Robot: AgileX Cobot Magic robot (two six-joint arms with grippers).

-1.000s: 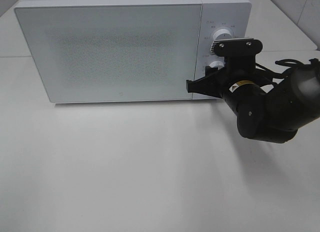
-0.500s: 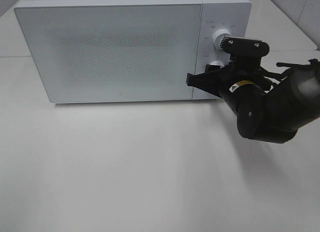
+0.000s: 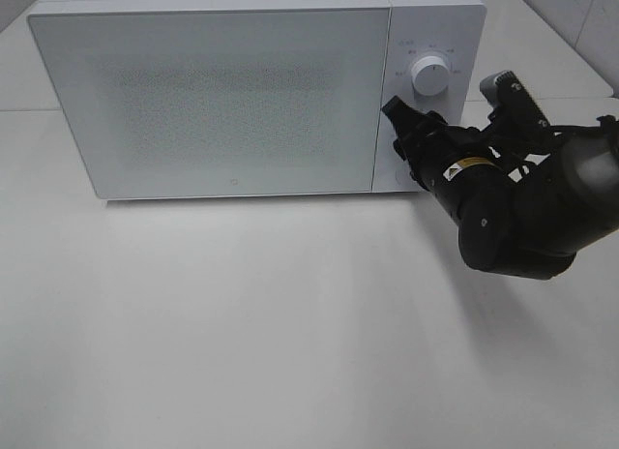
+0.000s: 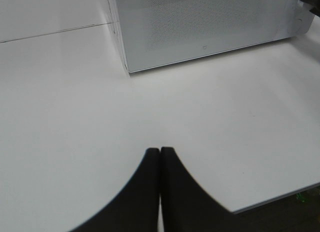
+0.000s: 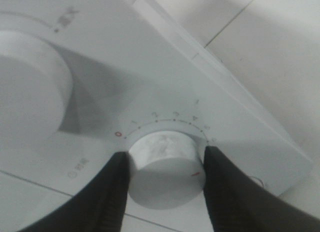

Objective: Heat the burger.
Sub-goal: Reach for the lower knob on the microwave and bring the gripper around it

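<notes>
So the white microwave [image 3: 213, 91] was parked at the far side of the white table [image 3: 242, 323], with its big frosted door [image 3: 208, 96] shut flat against the body. The burger couldn't be made out in any view, and nothing could be seen through that speckled door, so where it was can't be told. Two round white knobs were stacked on the control panel [image 3: 464, 33] at the right end. The upper knob [image 3: 429, 74] was left untouched. The lower knob [image 5: 165, 167] was pinched by the right gripper [image 3: 404, 139], which had been brought in from the right. In the right wrist view the two black fingers [image 5: 112, 192] were pressed against opposite sides of the dial, with a red tick on the knob's rim just beside one finger and a printed scale starting at a red 0 curved around its far edge. The left gripper [image 4: 160, 153] was held over bare tabletop, well in front of the microwave. Its tips were pressed together, with nothing between them.
</notes>
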